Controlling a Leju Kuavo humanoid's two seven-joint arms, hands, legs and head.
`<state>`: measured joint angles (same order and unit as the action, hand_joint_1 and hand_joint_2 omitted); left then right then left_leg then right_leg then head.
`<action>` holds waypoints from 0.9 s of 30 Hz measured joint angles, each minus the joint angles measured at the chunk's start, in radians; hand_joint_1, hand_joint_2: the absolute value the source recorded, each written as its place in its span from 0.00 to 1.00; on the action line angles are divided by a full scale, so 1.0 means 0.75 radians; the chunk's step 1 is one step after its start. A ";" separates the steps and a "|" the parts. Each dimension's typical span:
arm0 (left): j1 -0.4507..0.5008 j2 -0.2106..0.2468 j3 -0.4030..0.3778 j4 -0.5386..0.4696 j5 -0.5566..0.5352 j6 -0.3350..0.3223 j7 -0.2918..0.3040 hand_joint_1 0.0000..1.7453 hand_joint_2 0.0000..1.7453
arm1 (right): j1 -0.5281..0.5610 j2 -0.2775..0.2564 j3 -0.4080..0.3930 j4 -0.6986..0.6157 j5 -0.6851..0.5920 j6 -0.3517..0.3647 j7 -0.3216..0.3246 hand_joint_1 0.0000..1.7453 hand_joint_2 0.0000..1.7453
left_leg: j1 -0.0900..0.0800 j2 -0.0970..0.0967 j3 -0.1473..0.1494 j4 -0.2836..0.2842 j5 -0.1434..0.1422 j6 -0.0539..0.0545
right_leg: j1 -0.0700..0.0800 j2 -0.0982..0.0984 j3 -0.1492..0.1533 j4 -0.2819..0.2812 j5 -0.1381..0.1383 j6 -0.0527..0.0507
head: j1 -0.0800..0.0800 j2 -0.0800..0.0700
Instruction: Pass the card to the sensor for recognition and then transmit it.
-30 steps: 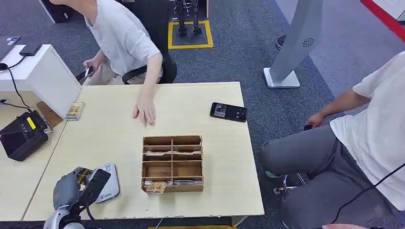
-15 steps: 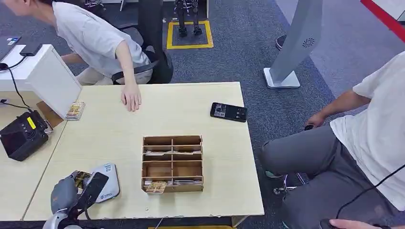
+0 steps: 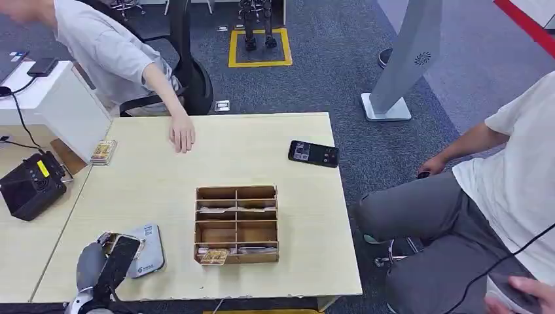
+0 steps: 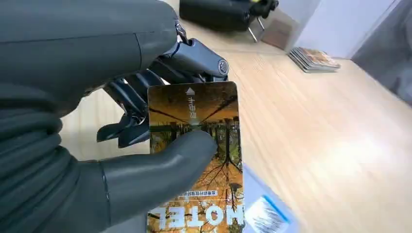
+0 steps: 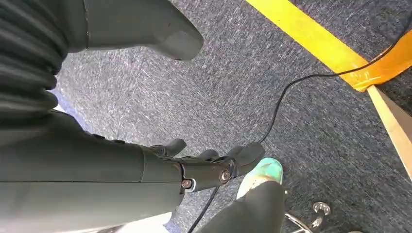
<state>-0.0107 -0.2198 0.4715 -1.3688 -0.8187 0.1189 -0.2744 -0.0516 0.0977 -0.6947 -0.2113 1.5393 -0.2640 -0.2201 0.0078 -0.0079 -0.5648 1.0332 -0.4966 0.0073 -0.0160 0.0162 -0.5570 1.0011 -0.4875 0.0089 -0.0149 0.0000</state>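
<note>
orange card (image 4: 194,160) pinched by left robot hand (image 3: 108,265) over sensor (image 3: 147,252) nr table edge.

The card (image 4: 194,160) pinched in the left hand (image 4: 97,145) reads "HOTEL" in large white letters; its smaller print is unreadable.

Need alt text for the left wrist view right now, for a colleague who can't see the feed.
The robot's left hand holds an orange hotel key card under its thumb, above the pale card sensor on the wooden table. Farther along the table lie a stack of cards and a black device.
</note>
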 joint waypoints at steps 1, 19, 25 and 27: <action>-0.001 -0.008 0.004 -0.021 0.098 -0.033 -0.017 1.00 1.00 | 0.000 0.000 0.001 0.000 0.000 0.001 0.000 0.00 1.00 | 0.000 0.000 0.000 0.000 0.000 0.000 | 0.000 0.000 0.000 0.000 0.000 0.000 | 0.000 0.000; -0.330 0.115 -0.043 -0.356 0.206 -0.052 0.056 1.00 1.00 | -0.020 0.001 0.063 0.001 0.000 0.025 0.012 0.00 1.00 | 0.000 -0.002 -0.001 0.000 0.003 0.001 | 0.000 0.000 -0.001 0.000 0.003 -0.001 | 0.000 0.000; -0.410 0.196 -0.122 -0.349 -0.166 0.109 0.067 1.00 1.00 | -0.027 0.001 0.093 0.001 0.000 0.030 0.011 0.00 1.00 | 0.000 -0.002 -0.001 0.001 0.003 0.001 | 0.000 0.000 -0.001 0.000 0.003 -0.001 | 0.000 0.000; -0.429 0.233 -0.152 -0.334 -0.365 0.194 0.089 1.00 1.00 | -0.031 0.003 0.106 0.001 0.000 0.034 0.008 0.00 1.00 | 0.000 -0.001 -0.001 0.001 0.003 0.001 | 0.000 0.000 -0.002 0.000 0.003 -0.001 | 0.000 0.000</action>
<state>-0.3322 -0.0453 0.3578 -1.6193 -1.0921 0.2645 -0.2075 -0.0752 0.0996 -0.6149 -0.2110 1.5393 -0.2384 -0.2140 0.0078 -0.0086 -0.5656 1.0337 -0.4942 0.0077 -0.0159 0.0165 -0.5582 1.0013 -0.4852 0.0079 -0.0149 0.0000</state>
